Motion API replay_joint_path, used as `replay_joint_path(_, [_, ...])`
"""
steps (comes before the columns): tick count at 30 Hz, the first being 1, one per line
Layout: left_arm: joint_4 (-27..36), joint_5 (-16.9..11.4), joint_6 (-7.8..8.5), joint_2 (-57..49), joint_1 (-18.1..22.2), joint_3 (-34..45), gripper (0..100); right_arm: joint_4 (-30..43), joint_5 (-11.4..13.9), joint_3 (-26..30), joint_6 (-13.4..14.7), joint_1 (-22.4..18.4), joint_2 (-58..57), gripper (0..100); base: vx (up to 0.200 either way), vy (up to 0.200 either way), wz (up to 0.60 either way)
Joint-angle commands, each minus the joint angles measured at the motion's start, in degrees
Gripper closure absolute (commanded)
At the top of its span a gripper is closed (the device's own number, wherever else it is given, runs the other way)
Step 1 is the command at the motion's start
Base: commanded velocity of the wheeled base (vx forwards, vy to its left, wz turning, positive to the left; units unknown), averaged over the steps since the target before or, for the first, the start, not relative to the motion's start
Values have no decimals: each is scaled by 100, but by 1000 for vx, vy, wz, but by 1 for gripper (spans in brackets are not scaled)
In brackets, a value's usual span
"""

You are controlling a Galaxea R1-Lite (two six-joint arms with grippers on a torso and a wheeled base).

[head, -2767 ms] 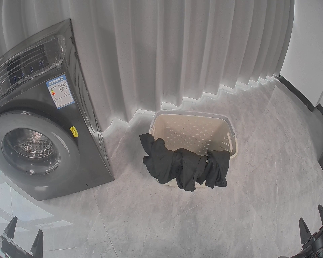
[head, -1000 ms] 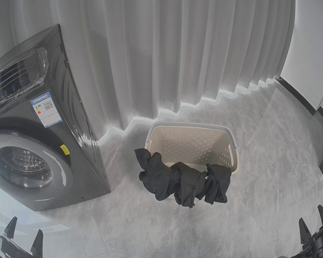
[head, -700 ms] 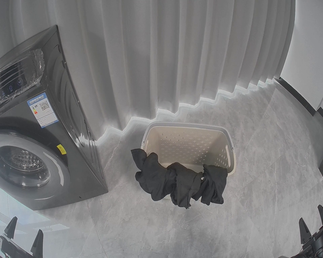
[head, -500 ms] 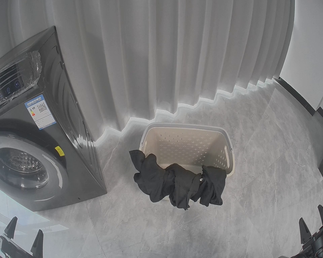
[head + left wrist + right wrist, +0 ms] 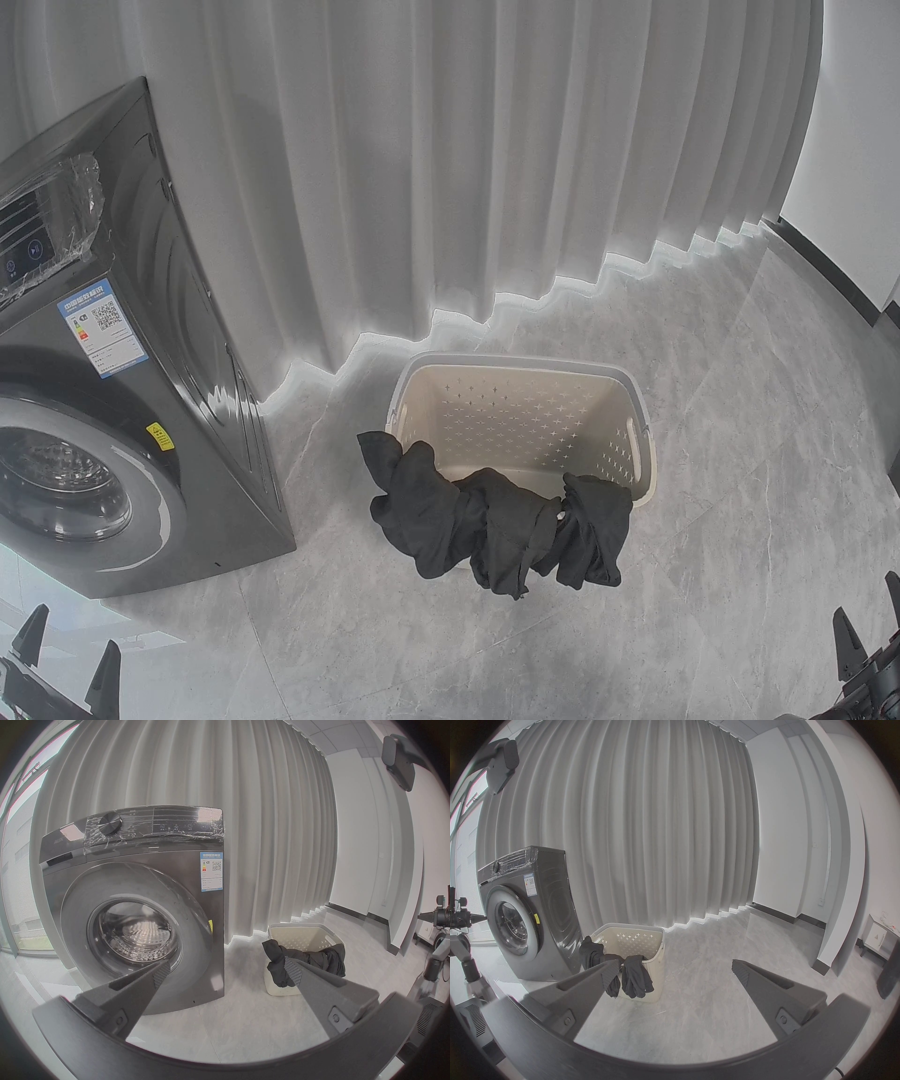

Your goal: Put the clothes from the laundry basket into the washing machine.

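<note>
The dark grey front-loading washing machine [image 5: 141, 450] is cut off at the head view's edge, so part of its round glass door [image 5: 133, 938] is lost there. From the left wrist the door looks shut. The black clothes [image 5: 487, 525] hang in a bunched heap over the near rim of the cream perforated plastic laundry basket [image 5: 525, 362] and hide that wall. How many garments there are cannot be told.

The left claw [image 5: 70, 647] is spread wide and holds nothing. The machine stands straight ahead of it, well apart, and the basket is farther off to its right. The right claw [image 5: 867, 605] is also wide open and empty. The basket and clothes lie ahead of it, off to its left and well apart.

Pleated white curtains [image 5: 469, 159] hang behind both machine and basket, and grey marbled floor tiles [image 5: 750, 450] lie between claws and basket.

Against the earlier pictures the whole head view has shifted: the machine sits farther toward the edge and the basket lower. Both claws keep their corners.
</note>
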Motion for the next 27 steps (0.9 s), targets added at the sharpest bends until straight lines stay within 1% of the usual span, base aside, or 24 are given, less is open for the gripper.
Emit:
replay_joint_path(1, [0, 2, -1, -84, 7, 101, 0, -2, 2, 101, -2, 2, -57, 0, 0, 0, 0])
replay_joint_path(13, [0, 2, -1, -84, 7, 101, 0, -2, 2, 101, 7, 2, -57, 0, 0, 0, 0])
replay_joint_path(19, [0, 2, -1, -84, -2, 101, 0, -2, 2, 101, 7, 2, -57, 0, 200, 0, 0])
replay_joint_path(27, [0, 2, 8, -84, -2, 101, 0, -2, 2, 101, -2, -16, -49, 0, 0, 0, 0])
